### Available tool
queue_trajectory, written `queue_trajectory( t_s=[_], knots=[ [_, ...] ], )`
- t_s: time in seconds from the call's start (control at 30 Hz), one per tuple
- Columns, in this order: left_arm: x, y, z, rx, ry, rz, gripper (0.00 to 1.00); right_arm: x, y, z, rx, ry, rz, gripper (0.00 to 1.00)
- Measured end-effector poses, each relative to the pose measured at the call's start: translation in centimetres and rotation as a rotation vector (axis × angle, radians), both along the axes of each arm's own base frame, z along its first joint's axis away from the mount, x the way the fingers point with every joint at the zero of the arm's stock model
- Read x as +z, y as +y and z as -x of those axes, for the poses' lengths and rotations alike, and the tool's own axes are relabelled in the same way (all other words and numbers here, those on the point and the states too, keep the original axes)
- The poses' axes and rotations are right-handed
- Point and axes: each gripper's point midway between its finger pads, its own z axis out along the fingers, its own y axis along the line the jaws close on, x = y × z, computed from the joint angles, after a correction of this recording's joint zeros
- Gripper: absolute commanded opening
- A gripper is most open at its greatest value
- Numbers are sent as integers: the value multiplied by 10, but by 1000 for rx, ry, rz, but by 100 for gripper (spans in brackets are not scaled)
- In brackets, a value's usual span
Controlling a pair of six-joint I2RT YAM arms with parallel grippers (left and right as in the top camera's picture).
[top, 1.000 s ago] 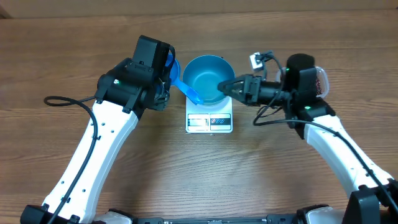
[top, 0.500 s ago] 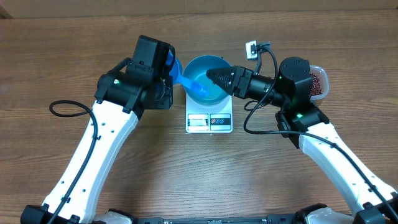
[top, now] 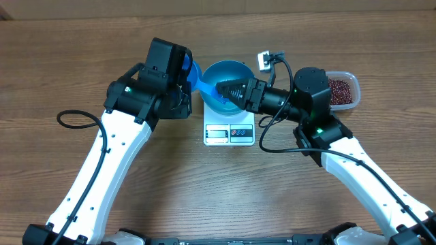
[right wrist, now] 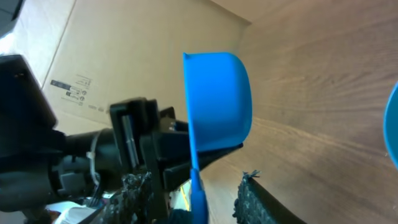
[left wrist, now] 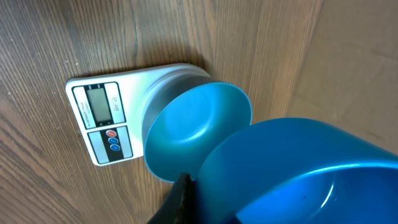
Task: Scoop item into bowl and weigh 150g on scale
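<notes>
On brown wood-grain table [top: 225, 190]: flat white square kitchen scale [top: 229, 134] beneath jaws of right gripper [top: 223, 90]; clear rounded-rectangular plastic tub [top: 354, 82] well to the right of those jaws; black cable loop [top: 68, 119] far off left.

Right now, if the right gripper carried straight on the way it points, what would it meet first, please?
Most likely the blue scoop: in the wrist view its handle stands between the open fingers of the right gripper, with its cup straight ahead. Exact depth is unclear.

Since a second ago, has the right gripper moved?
Yes. Against the scale, which stayed put, the right gripper has slid across the bowl toward the scoop in the overhead view.
</notes>
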Motion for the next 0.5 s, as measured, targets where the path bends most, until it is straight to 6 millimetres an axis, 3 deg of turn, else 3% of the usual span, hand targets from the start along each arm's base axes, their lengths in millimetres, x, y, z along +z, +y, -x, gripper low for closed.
queue_trajectory(
  t_s=[0.5],
  knots=[
    [-2, -1, 4, -9, 20, 2, 4, -4, 20, 8, -17, 6, 20, 30]
  ],
)
